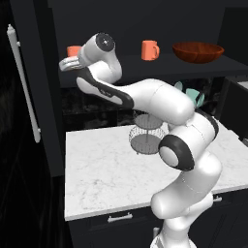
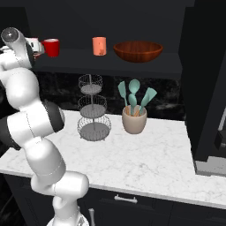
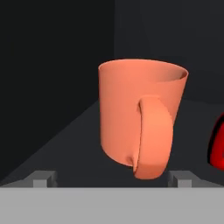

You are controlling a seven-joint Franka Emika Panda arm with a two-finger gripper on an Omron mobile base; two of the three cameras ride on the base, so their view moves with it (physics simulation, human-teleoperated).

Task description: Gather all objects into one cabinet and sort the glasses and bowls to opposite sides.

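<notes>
the white arm (image 1: 160,101) rises nearest the base cameras, bending up over the counter (image 1: 101,174) and reaching left toward the open cabinet (image 1: 145,29). in the hand view a salmon-orange cup (image 3: 140,118) stands upright on the dark inner shelf (image 3: 65,148) right in front of the claw (image 3: 113,179), its handle turned toward the camera; the 2 fingertips (image 3: 43,178) stand wide apart at either side of the cup's base, so the claw is spread open and nothing is pinched between them, though i cannot tell whether they touch the cup. at the right edge of that view a sliver of the glossy red mug (image 3: 217,144) shows, just beside the cup. in the left base view the same cup (image 1: 73,51) sits at the shelf's left end, partly behind the wrist, while a second salmon-orange cup (image 1: 149,50) stands near the middle and the wide reddish-brown bowl (image 1: 197,52) rests at the right end, apart from it. the right base view shows the red mug (image 2: 51,47) at the left, the second cup (image 2: 99,46) in the middle and the bowl (image 2: 137,51) beside it to the right, all on the shelf (image 2: 110,66). the cabinet door (image 1: 29,87) stands open at the left with its long silver bar handle (image 1: 22,82). below, on the counter, stand a 3-tier wire basket stand (image 2: 93,108) and a crock (image 2: 134,120) holding teal utensils (image 2: 134,95).
</notes>
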